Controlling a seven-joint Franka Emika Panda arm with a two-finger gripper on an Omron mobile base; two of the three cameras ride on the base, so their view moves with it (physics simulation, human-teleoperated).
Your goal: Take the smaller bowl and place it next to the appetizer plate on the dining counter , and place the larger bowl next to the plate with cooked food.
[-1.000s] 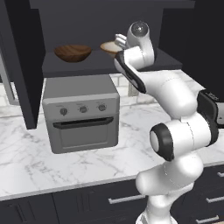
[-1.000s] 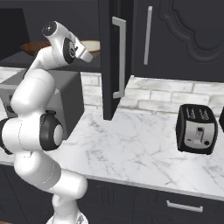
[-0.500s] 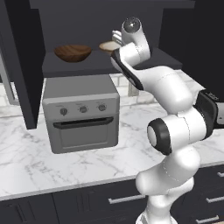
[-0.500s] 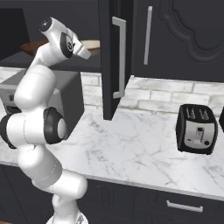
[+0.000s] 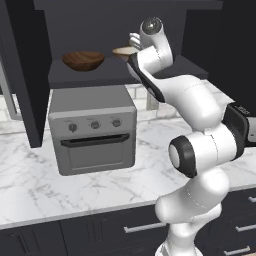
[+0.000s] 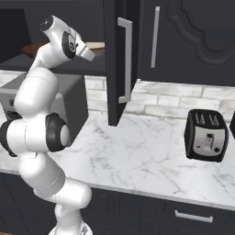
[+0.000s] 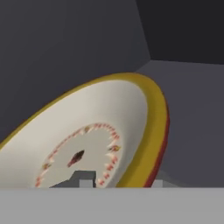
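A dark kitchen with black cabinets and a white marble counter veined in grey runs across both base views, backed by pale brick tile. Above the counter an open dark shelf carries two bowls. One is the smaller bowl, dark brown wood, sitting upright toward the left of the shelf. The other is the larger bowl, cream with a tan-gold rim, to the right of the wooden one and apart from it; in the right base view its rim shows just past the robot's wrist.

The end effector is at the larger bowl. In the hand view one fingertip lies inside the bowl and the other sits outside the rim, so the rim lies between them; whether they actually pinch it I cannot tell.

On the counter stands one grey toaster oven, directly under the shelf, with three knobs and a handle across its door. One black and silver toaster stands well to the right. One tall cabinet door hangs open between the arm and the toaster, its long handle facing out. The arm's own upper link covers part of the larger bowl in the left base view.
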